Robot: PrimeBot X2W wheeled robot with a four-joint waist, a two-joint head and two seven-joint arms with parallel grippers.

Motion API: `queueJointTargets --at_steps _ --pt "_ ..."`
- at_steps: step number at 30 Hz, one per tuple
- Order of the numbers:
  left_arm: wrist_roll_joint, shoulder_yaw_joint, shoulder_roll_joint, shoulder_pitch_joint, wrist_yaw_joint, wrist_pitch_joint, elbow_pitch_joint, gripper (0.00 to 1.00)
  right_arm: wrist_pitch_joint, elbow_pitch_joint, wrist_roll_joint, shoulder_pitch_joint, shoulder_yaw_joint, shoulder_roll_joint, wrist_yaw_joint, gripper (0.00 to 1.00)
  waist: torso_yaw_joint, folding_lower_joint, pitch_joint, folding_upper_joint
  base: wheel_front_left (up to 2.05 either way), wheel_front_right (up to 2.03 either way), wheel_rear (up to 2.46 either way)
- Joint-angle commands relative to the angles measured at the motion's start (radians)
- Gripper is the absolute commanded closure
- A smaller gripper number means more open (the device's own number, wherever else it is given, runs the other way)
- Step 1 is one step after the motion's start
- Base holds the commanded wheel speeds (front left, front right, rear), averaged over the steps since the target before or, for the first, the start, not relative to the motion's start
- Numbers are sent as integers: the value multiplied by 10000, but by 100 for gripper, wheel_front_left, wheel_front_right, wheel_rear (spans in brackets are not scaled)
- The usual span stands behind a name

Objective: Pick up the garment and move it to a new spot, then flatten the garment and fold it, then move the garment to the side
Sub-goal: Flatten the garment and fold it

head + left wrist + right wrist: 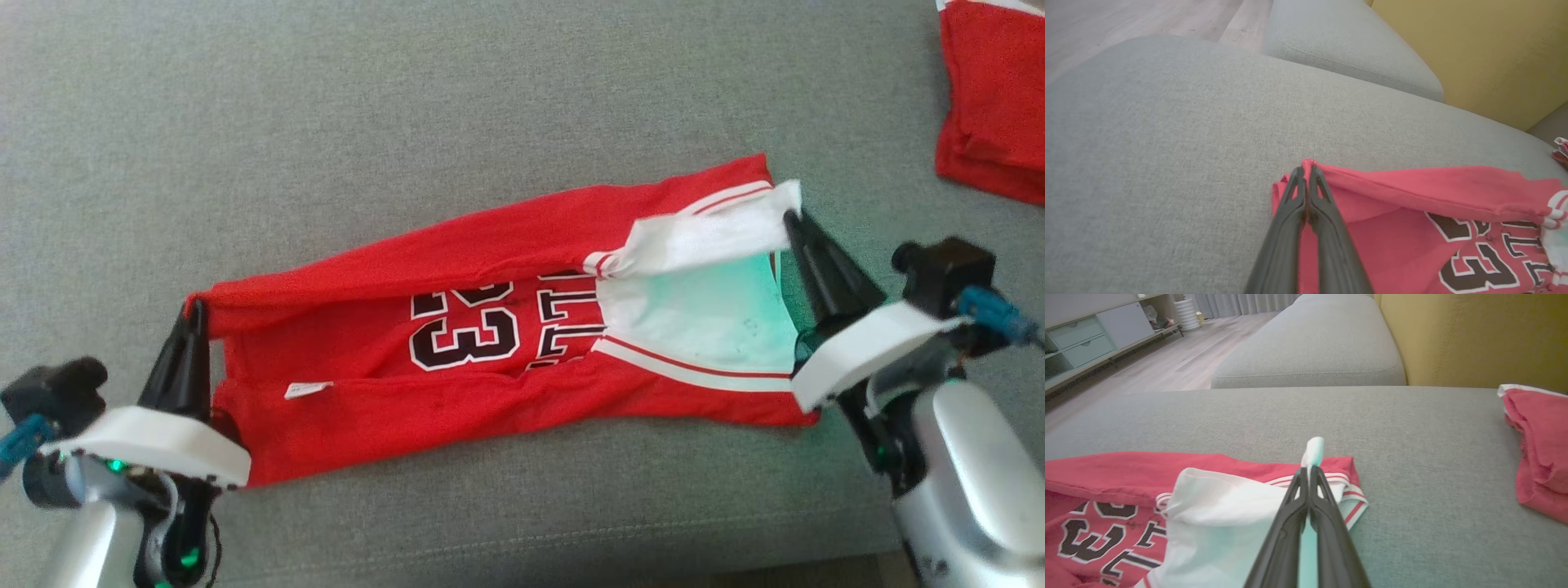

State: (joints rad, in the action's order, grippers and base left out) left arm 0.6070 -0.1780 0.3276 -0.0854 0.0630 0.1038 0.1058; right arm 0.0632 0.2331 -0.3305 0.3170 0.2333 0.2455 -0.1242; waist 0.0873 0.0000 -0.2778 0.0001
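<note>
The garment (506,351), a red sleeveless jersey with black, white-outlined "23" lettering, striped white-and-red trim and a white inner lining, lies across the middle of the grey fabric seat cushion (326,122), drawn out lengthwise between the two grippers. Both long sides are turned in over the middle, partly covering the lettering. The hem end lies at the left gripper (194,314); the neck end, with the lining turned outward, lies at the right gripper (792,219). The lower long side runs near the cushion's front edge. Bare cushion extends from the upper long side to the rear edge and beyond the hem end to the left. A plain red folded cloth (992,106) occupies the rear right corner, well apart from the garment. A second grey cushion (1310,347) adjoins beyond the rear edge, with a yellow backrest (1474,335) to its right. The left gripper's fingers are pressed together on a red corner of the hem. The right gripper's fingers are pressed together on the white lining edge, which stands up slightly above the fingertips.
</note>
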Motion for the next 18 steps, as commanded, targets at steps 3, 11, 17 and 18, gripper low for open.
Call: queueJointTargets --at_steps 3,11,17,18 --pt "171 485 70 -16 15 237 -44 100 399 -1058 279 -512 -186 -247 -65 100 24 0 -50 -1 0 0 0" --pt "336 403 -155 294 -64 503 358 100 801 -1649 617 -1323 -595 -582 -65 100 -17 0 20 -1 0 0 0" --pt "398 324 -228 413 -85 548 536 100 863 -1702 732 -1723 -663 -759 -65 100 57 0 141 -1 0 0 0" --pt "414 310 -252 449 -81 558 542 100 858 -1704 742 -1773 -669 -785 -65 100 77 0 160 -1 0 0 0"
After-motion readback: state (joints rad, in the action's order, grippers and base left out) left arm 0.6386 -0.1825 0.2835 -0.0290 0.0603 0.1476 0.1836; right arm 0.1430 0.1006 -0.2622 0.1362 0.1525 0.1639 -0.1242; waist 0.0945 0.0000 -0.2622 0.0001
